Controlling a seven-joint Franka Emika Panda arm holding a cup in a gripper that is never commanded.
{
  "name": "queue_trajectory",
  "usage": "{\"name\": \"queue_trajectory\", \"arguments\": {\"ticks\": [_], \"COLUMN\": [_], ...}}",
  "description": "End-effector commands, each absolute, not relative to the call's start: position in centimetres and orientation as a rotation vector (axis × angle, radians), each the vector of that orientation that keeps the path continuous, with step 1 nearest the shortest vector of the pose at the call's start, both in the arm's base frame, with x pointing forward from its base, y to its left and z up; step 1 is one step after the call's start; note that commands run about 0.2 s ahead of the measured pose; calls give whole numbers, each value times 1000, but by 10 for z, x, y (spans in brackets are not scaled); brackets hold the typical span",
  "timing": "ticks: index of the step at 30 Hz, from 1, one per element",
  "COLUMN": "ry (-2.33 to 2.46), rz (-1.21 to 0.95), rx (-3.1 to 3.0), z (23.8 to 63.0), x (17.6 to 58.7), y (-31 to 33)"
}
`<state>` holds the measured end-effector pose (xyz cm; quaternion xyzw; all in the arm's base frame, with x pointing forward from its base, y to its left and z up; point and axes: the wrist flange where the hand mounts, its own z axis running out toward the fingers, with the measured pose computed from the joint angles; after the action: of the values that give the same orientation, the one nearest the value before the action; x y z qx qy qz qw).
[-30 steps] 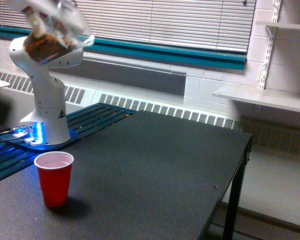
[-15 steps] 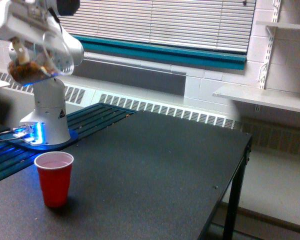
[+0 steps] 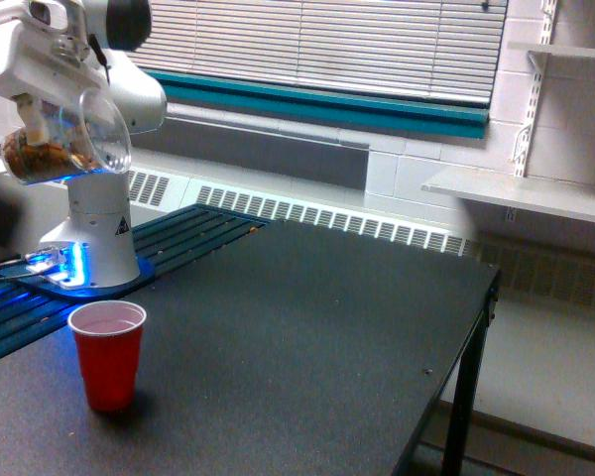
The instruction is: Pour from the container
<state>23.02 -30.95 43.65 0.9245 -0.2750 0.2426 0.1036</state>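
While the arm (image 3: 129,94) reaches toward the exterior view's left, we see its gripper (image 3: 42,94) high above the black table (image 3: 307,327), closed around a clear plastic cup (image 3: 69,139). We note that the cup lies tipped on its side, its wide round mouth facing the exterior view's right and its brown bits (image 3: 35,159) gathered at the closed end. We find a red cup (image 3: 107,353) standing upright on the table well below the clear one and slightly toward the exterior view's right. We also mark the arm's white base (image 3: 94,238), lit blue at its foot, behind the red cup.
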Motion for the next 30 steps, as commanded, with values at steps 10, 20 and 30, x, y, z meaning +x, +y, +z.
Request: {"name": "queue_trajectory", "arguments": {"ticks": [10,20,30], "ry": [-701,-645,-587], "rz": [647,598,527], "rx": [2727,2715,2697], "z": [415,410,405], "x": [222,222,215], "y": [-316,-322,-326]}}
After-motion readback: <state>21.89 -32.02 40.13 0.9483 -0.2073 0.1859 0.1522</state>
